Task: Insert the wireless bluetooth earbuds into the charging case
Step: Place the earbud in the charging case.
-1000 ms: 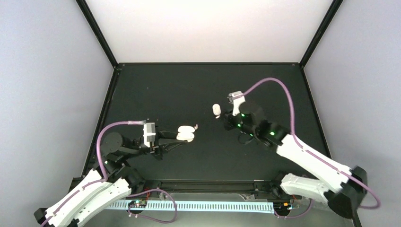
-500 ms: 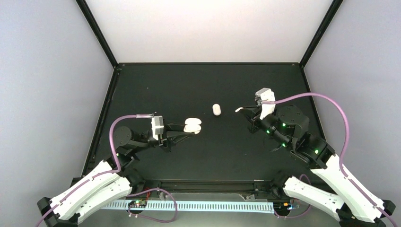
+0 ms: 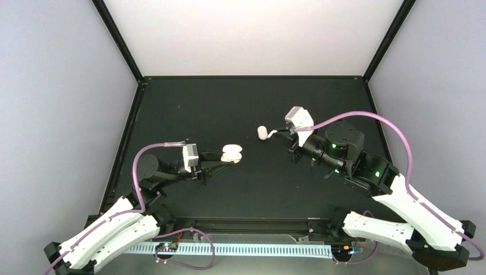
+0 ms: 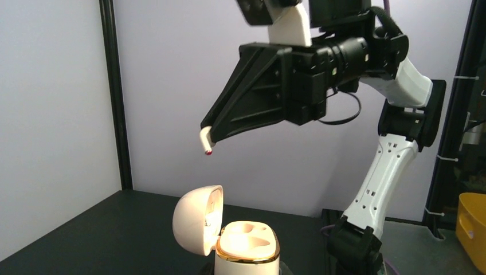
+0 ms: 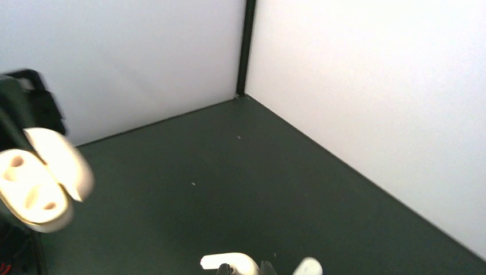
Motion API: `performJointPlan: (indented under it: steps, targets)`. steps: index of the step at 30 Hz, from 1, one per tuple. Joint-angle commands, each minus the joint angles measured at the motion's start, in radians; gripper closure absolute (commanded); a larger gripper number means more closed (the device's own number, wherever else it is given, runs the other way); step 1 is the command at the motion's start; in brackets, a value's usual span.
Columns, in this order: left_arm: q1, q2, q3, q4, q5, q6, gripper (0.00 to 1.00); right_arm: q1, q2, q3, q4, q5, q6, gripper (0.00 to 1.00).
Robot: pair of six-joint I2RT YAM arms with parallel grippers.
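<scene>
Pale walls [image 3: 252, 34] close in a black desk [image 3: 189, 109], bare but for a few small things. The earbud [image 4: 205, 141] in hand is a white stem with a reddish tip pointing down. It is pinched at the very end of the right claw [image 4: 213, 133], whose fingers are clamped together on it. It hangs in the air well apart from the charging case [image 4: 247, 247], higher than it and off toward the lid side in the left wrist view.

The case is lifted off the desk. Its lid [image 4: 195, 220] is swung open to one side and both wells face up and look empty. The left claw [image 3: 225, 157] is clamped on the case's lower body.

A small white oval object [image 3: 262, 133] lies on the desk just beside the right claw's tip; I cannot tell what it is.

The step looks like carrying the bud across to a well. To do it well:
- Keep the case steady and level.
- Approach from the side away from the raised lid.
- Bring the stem plumb over the matching well before descending.
- Lower it straight down.
- Part the fingers only once the bud sits flush, since so small a part could tip or drop.
</scene>
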Motion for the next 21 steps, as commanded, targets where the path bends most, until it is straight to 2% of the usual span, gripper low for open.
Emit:
performJointPlan:
  steps: [1,6,11,21]
  targets:
    - [-0.005,-0.01,0.005,-0.019,-0.025,0.048,0.99,0.126,0.032,0.087,-0.003,0.127,-0.141,0.96]
    - [-0.006,0.0,0.004,-0.021,-0.024,0.045,0.98,0.287,0.099,0.165,-0.034,0.278,-0.226,0.97]
    - [-0.005,0.015,0.006,-0.014,-0.021,0.047,0.98,0.395,0.139,0.19,-0.018,0.36,-0.278,0.97]
    - [-0.006,0.018,0.003,-0.012,-0.02,0.052,0.98,0.475,0.195,0.204,0.047,0.317,-0.249,0.97]
